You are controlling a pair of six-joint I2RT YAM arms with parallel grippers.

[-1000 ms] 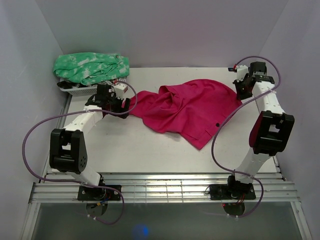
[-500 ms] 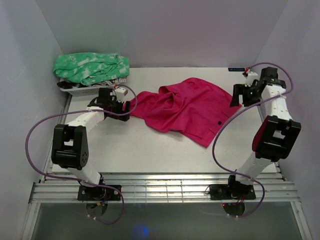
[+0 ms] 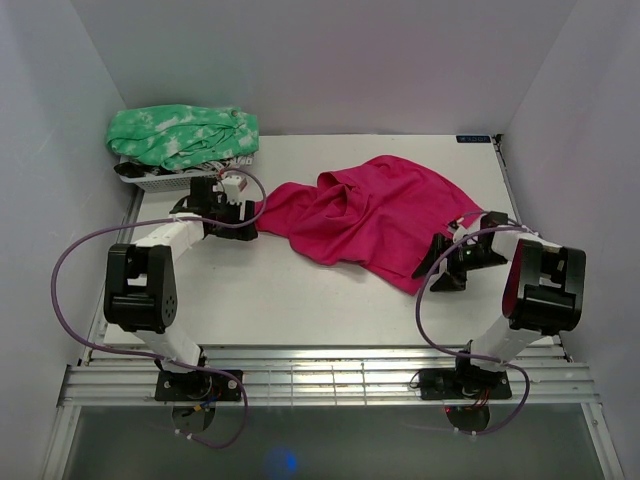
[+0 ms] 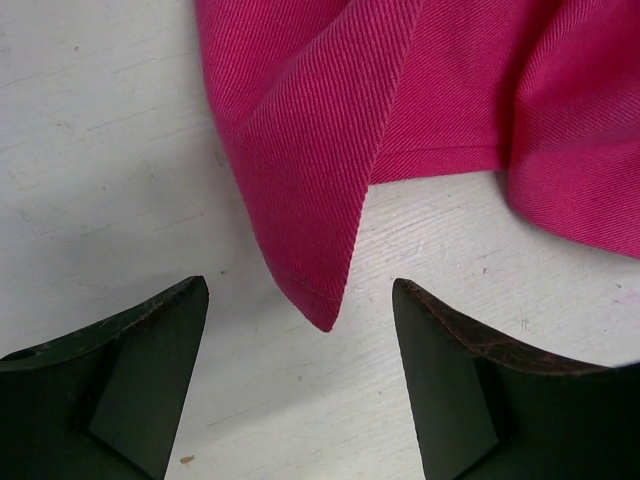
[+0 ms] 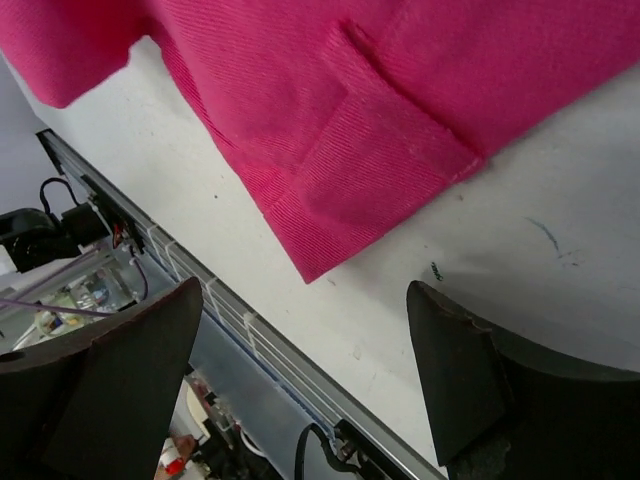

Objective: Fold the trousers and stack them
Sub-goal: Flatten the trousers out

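Nearest to me, in the lower right of the top view, the right tool (image 5: 305, 287) lies low over the worktop (image 3: 300, 290). Its two fingers are spread wide and hold nothing. In its own camera a corner of the trousers (image 3: 380, 215), the one with a sewn pocket patch, comes down to just about the line between the fingertips. I cannot tell if the cloth touches either finger; it looks apart from both.

The trousers are in the middle of the worktop, not flat but bunched in loose folds. Their long axis runs across the frame from left to right, with the nearest corner pointing toward the lower right. So each arm has one end of the cloth before it.

Farther back, at the left of the frame, the left tool (image 4: 300, 285) is also wide open and empty. A pointed, hemmed corner of the cloth lies between its fingertips, well apart from both pads. I judge this tool is the better placed one: it needs only to go a little forward and down, then close. The right tool must first reach further over its corner.

Farthest away, in the upper left corner, a green and white garment (image 3: 180, 135) is heaped.
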